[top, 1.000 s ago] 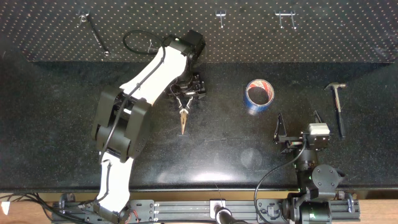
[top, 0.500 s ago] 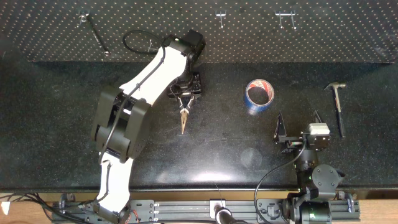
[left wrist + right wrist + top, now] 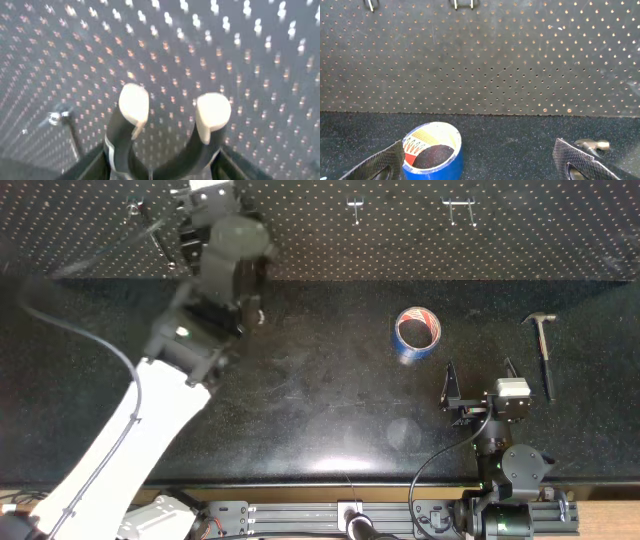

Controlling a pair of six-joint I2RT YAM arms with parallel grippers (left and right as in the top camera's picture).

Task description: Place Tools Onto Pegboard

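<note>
The pliers (image 3: 212,112) are held up against the pegboard (image 3: 250,60), clamped in the left gripper (image 3: 160,167) fingers and not hung yet. A wrench (image 3: 75,140) already hangs beside them. The tape roll (image 3: 417,332) and hammer (image 3: 543,350) lie on the desk (image 3: 300,410). The right gripper (image 3: 480,378) fingers are wide apart and empty. Nothing blocks the free hooks (image 3: 458,210).

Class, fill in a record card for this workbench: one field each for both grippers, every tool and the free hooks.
Left gripper: up at the pegboard, shut on pliers
Right gripper: open, low over the table
Tape roll: blue, on the table
Hammer: lying on the table by the right arm
Wrench: hung on the pegboard
Free hooks: two sets, on the pegboard
</note>
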